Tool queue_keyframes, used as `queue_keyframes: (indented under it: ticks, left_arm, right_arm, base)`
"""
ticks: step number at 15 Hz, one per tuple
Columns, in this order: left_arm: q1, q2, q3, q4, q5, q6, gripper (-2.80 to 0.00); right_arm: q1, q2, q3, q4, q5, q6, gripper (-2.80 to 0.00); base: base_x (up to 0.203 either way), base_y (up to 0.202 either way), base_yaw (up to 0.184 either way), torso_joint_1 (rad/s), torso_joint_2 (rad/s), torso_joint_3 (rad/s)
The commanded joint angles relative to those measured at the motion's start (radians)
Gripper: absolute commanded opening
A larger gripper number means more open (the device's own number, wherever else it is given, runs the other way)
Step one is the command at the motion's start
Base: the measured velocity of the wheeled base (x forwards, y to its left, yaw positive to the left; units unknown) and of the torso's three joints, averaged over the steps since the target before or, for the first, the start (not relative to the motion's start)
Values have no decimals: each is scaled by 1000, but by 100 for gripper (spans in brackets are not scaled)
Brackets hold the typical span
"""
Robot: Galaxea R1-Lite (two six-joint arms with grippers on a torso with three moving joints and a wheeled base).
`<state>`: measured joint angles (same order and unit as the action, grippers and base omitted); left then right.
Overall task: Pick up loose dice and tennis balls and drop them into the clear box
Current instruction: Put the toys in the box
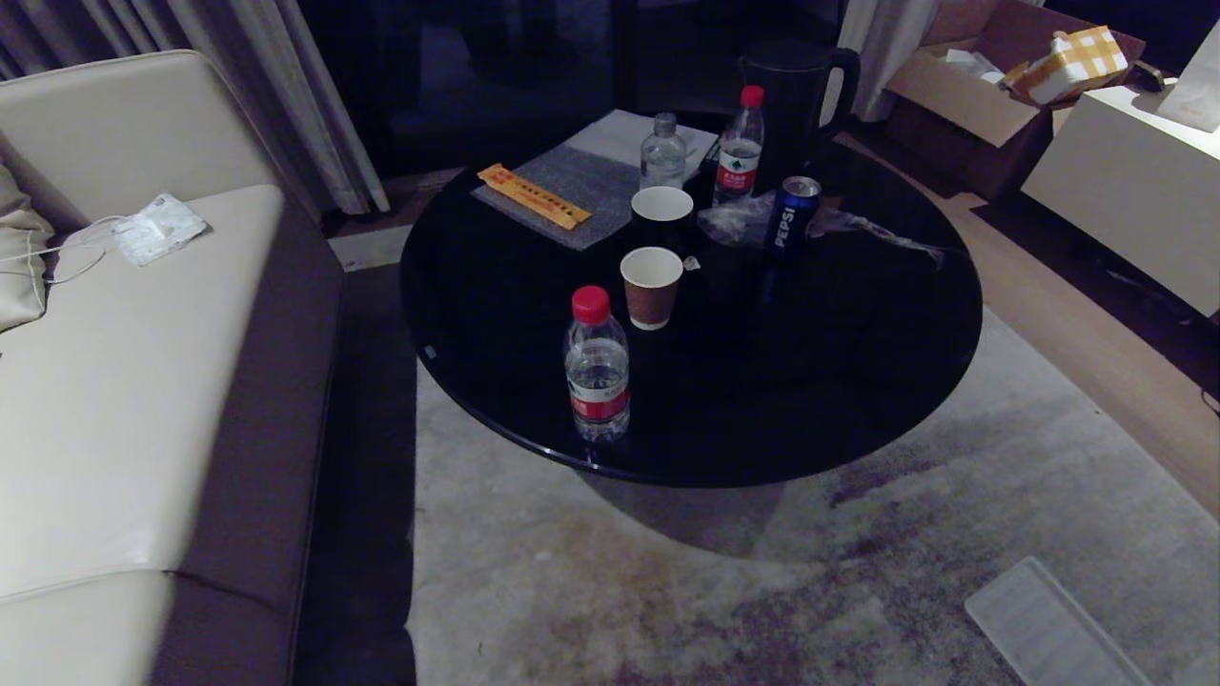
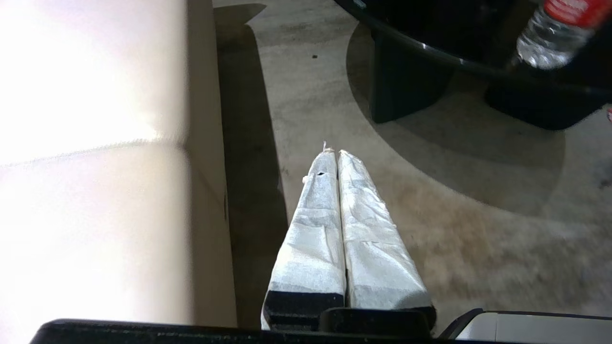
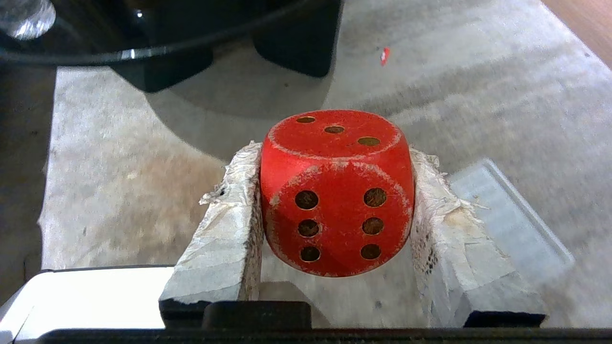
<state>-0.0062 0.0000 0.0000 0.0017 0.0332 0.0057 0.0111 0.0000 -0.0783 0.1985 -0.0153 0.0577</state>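
A red die [image 3: 337, 196] with dark pips is clamped between the white-wrapped fingers of my right gripper [image 3: 337, 155], held above the grey rug in the right wrist view. My left gripper [image 2: 337, 152] is shut with nothing in it, its wrapped fingers [image 2: 315, 229] pressed together and pointing over the rug beside the sofa. Neither arm shows in the head view. The clear box, the tennis balls and the other dice are out of view.
A round black table [image 1: 858, 381] carries water bottles [image 1: 597, 367], paper cups [image 1: 652, 286] and a Pepsi can [image 1: 793, 211]. A beige sofa [image 1: 124, 381] stands on the left. A flat ribbed translucent lid [image 1: 1048, 629] lies on the rug [image 1: 667, 591]; the same lid [image 3: 511, 220] lies just beyond my right gripper.
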Motion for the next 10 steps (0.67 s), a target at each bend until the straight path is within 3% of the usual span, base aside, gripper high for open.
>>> queue_keyframes:
  ticks: [1, 10]
  left_arm:
    - [0, 2, 2, 0, 1, 0, -280]
    - [0, 2, 2, 0, -1, 3, -280]
  right_arm:
    - [0, 2, 0, 1, 0, 1, -280]
    - [1, 2, 0, 1, 0, 0, -280]
  base:
    - [-182, 0, -2, 7, -2, 4]
    - [-169, 0, -2, 3, 4, 2]
